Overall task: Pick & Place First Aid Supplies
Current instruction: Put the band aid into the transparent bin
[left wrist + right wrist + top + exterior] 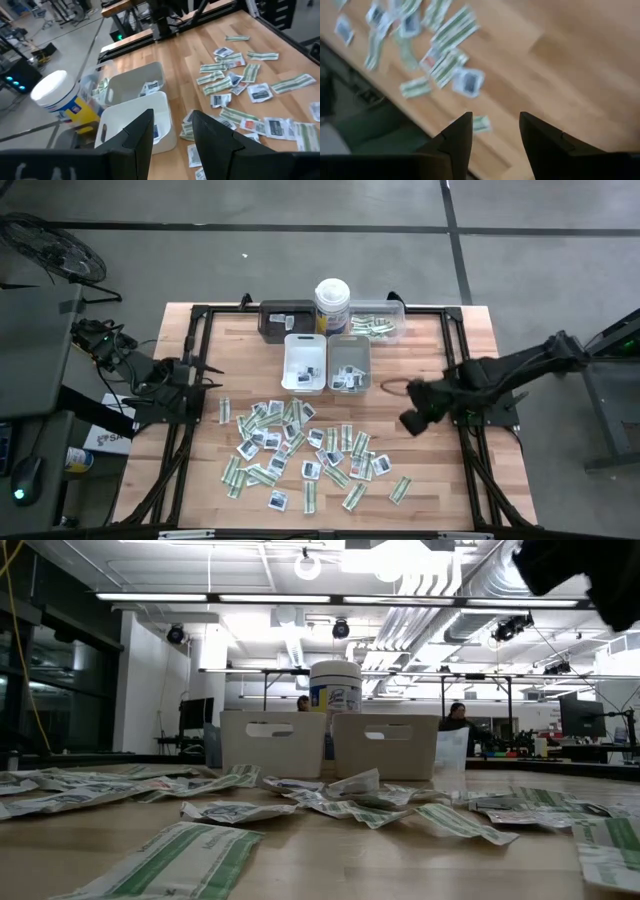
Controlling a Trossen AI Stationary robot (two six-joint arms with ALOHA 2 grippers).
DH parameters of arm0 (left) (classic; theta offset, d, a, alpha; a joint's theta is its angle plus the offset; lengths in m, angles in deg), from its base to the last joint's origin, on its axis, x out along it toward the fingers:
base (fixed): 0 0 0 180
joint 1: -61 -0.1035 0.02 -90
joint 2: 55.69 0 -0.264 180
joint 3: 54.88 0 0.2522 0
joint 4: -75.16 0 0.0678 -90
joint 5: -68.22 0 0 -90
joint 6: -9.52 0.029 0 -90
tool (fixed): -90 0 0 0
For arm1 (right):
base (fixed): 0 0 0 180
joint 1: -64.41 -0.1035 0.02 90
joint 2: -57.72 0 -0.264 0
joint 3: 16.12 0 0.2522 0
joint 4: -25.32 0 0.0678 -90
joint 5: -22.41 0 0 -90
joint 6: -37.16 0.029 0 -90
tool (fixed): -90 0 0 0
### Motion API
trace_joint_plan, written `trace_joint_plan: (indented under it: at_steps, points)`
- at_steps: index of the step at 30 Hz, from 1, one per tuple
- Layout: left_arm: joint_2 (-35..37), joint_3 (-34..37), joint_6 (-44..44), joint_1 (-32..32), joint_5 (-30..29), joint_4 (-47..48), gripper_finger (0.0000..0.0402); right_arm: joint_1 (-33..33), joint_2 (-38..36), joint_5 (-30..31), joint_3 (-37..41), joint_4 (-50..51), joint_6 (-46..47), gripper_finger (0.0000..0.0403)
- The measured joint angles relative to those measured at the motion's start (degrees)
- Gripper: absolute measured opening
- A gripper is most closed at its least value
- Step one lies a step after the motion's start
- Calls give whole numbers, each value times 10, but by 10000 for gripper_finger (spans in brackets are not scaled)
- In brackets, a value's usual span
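a few packets already lay in the white tray and the grey tray, and some green strips sat in the clear tray at the back, but the job looked far from done: most of the first aid supplies were spread loose over the middle and front of the table, white sachets and green-and-white strips mixed and partly overlapping. the right gripper hung in the air over bare wood to the right of the trays, its two fingers parted with nothing between them, and the nearest packets lay off to one side of it. the left gripper waited at the left edge of the table, fingers likewise apart and empty, looking across at the trays and a white canister with a lid. a dark tray stood beside that canister. judging by the heap, dozens of picks remained. the surface was pale butcher-block wood in a black frame, on a grey concrete floor. beyond it the low view showed a bright open workshop with strip lights, exposed ducts, desks with monitors and two people far at the back.
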Motion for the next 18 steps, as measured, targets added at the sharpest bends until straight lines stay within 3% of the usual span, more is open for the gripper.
trace_joint_plan:
  at_steps: [8, 18]
  points:
    - [0, 0, 0, 0, 8, -1, 133, -109, 64, 18, 0, -71, 55, 174]
    - [0, 0, -2, 0, 16, -1, 133, -180, 195, -17, 0, -150, 10, 222]
